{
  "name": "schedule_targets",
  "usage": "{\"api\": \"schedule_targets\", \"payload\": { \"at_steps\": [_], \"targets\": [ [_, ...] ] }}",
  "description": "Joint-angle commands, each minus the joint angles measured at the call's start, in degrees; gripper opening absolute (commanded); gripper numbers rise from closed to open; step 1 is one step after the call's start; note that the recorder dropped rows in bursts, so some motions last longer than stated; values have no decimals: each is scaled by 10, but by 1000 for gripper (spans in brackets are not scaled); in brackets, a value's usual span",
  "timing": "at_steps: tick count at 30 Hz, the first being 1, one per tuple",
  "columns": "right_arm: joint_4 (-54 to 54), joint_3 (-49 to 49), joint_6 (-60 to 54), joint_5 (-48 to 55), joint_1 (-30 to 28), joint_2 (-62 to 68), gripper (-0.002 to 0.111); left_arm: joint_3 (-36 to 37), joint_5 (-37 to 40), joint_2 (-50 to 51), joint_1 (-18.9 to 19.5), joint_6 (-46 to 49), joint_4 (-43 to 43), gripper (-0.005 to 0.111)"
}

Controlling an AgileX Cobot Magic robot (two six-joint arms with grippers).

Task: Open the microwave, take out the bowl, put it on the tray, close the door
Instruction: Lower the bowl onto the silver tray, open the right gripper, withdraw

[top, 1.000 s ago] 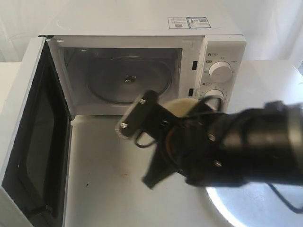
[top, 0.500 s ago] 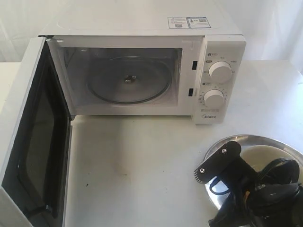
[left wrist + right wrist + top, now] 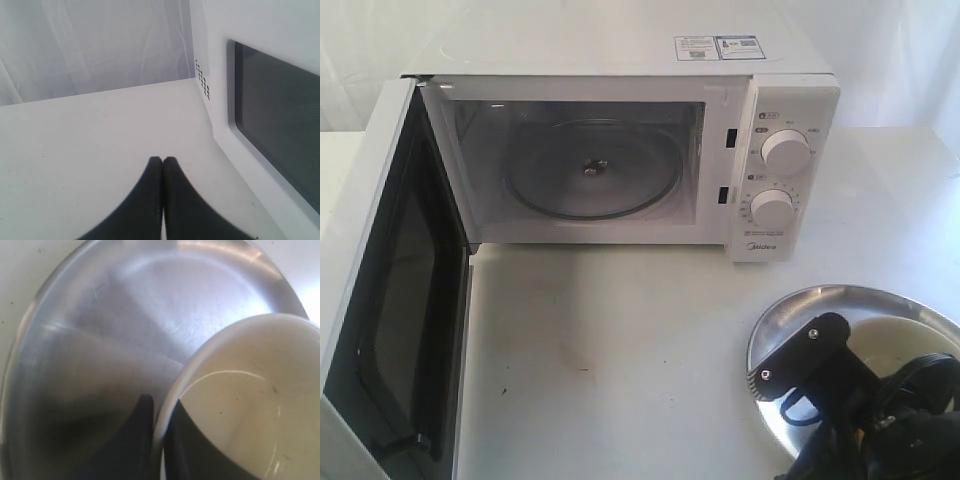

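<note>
The white microwave [image 3: 785,110] stands at the back with its door [image 3: 390,290] swung wide open to the left; only the glass turntable [image 3: 592,168] lies inside. My right gripper [image 3: 159,407] is shut on the rim of the cream-white bowl [image 3: 250,390], one finger inside and one outside, right over the silver tray [image 3: 115,325]. In the exterior view the right arm [image 3: 860,410] covers the bowl above the tray [image 3: 790,310]. My left gripper [image 3: 162,160] is shut on nothing, above the table beside the door [image 3: 270,115].
The white table [image 3: 620,350] stretches between the open door and the tray. The tray sits at the front right, near the table's edge. Two round knobs [image 3: 786,152] face forward on the microwave's right panel.
The right arm carried the bowl from in front of the microwave down and right to the tray, then sank a little lower over it. Door unchanged.
</note>
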Motion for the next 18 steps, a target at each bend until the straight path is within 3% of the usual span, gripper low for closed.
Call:
{"api": "schedule_targets", "payload": {
  "at_steps": [1,6,9,14,18],
  "targets": [
    [-24,11,34,2,-2,-4,0,-2,-2,-1,-1,0,-5,0],
    [-63,11,89,8,-2,-4,1,-2,-2,-1,-1,0,-5,0],
    [-68,11,101,6,-2,-4,12,-2,-2,-1,-1,0,-5,0],
    [-70,11,110,8,-2,-4,38,-2,-2,-1,-1,0,-5,0],
    [-130,11,186,4,0,-6,42,-2,-2,-1,-1,0,-5,0]
  ]
}}
